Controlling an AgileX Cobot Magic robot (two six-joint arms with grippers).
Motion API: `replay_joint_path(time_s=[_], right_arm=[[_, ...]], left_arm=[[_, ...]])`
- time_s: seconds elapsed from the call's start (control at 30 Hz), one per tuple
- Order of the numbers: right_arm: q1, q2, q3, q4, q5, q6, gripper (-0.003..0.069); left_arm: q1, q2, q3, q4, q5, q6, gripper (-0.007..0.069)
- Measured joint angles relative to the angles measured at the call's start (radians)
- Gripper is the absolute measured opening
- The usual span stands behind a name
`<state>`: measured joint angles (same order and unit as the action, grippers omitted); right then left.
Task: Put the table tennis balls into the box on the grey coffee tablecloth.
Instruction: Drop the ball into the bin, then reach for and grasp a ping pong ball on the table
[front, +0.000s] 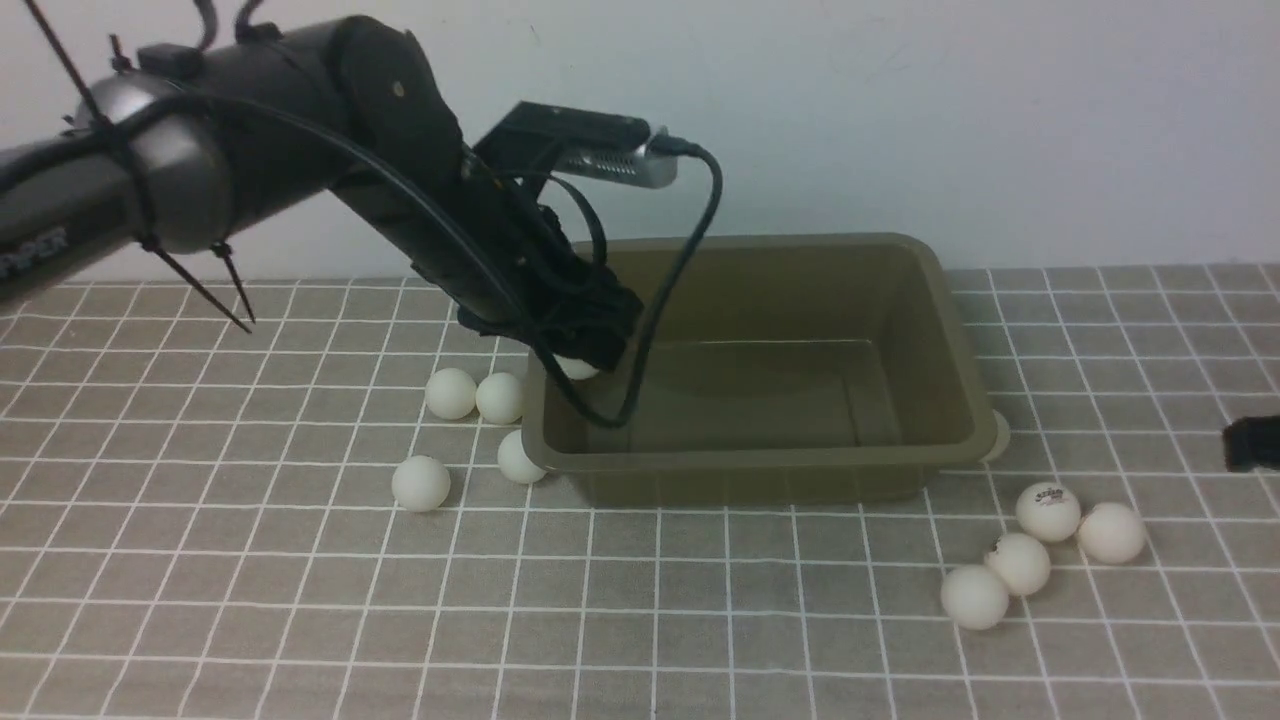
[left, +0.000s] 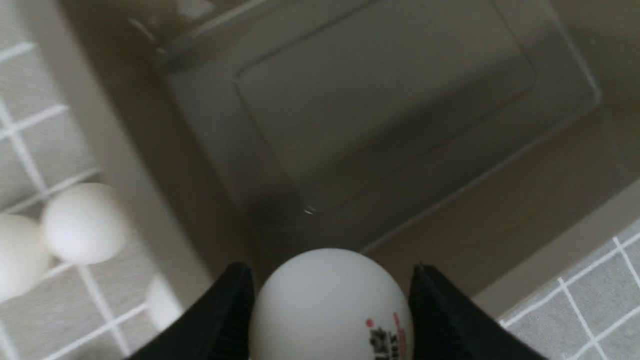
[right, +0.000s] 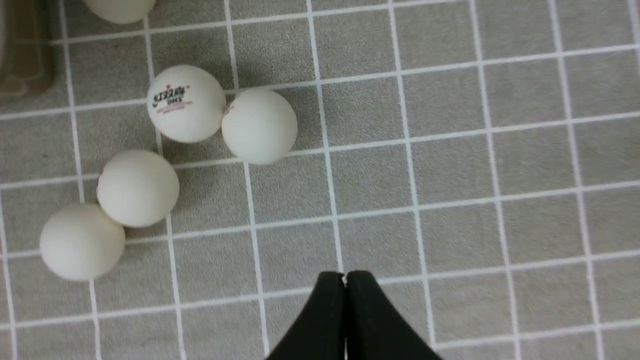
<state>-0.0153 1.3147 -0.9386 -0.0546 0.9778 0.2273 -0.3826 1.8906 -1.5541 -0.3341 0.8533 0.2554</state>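
Observation:
The olive-brown box (front: 760, 462) stands on the grey coffee tablecloth (front: 640, 600), and its floor (left: 380, 110) is bare. My left gripper (front: 582, 362) hangs just inside the box's left end, shut on a printed table tennis ball (left: 330, 305) held between its black fingers (left: 440, 320). Several white balls (front: 451, 393) lie on the cloth left of the box. Several more (front: 1048, 511) lie to its front right, also in the right wrist view (right: 186, 103). My right gripper (right: 345, 280) is shut and empty, above bare cloth beside that group.
One more ball (front: 1000, 436) peeks out from behind the box's right end. A white wall rises right behind the box. The left arm's cable (front: 640, 380) loops down into the box. Only a black tip of the right gripper (front: 1252, 443) shows at the front view's right edge.

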Motion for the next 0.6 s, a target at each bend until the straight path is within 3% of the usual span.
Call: replay_joint_path(time_s=[0.1,0.2,0.27,0.33,0.43,0.47,0.53,0.57,0.6], right_arm=[[-0.031,0.093,-0.025,0.102,-0.039,-0.101,0.0076],[-0.048,0.187,-0.048,0.188,-0.074,-0.172,0.0218],[-0.049,0.218,-0.054,0.197,-0.084,-0.181,0.0269],[-0.053,0.287,-0.069,0.209,-0.122,-0.185,0.0388],[-0.054,0.341,-0.083,0.220,-0.153,-0.185,0.0489],[-0.054,0.369,-0.091,0.224,-0.170,-0.185,0.0524],[-0.054,0.393,-0.097,0.225,-0.185,-0.188,0.0540],[-0.054,0.419,-0.105,0.227,-0.197,-0.188,0.0552],[-0.054,0.431,-0.109,0.229,-0.201,-0.188,0.0554]], left_arm=[[-0.003,0.048,-0.001,-0.004,-0.002,-0.003,0.0491],[0.001,0.065,-0.024,-0.004,0.032,-0.003,0.0582],[0.005,0.065,-0.038,-0.004,0.048,-0.003,0.0596],[0.027,0.057,-0.109,0.000,0.117,-0.014,0.0587],[0.061,0.034,-0.196,0.021,0.210,-0.038,0.0504],[0.078,0.019,-0.241,0.037,0.253,-0.050,0.0415],[0.101,-0.003,-0.271,0.060,0.293,-0.059,0.0318],[0.129,-0.032,-0.292,0.084,0.331,-0.068,0.0193],[0.133,-0.036,-0.295,0.088,0.335,-0.071,0.0159]])
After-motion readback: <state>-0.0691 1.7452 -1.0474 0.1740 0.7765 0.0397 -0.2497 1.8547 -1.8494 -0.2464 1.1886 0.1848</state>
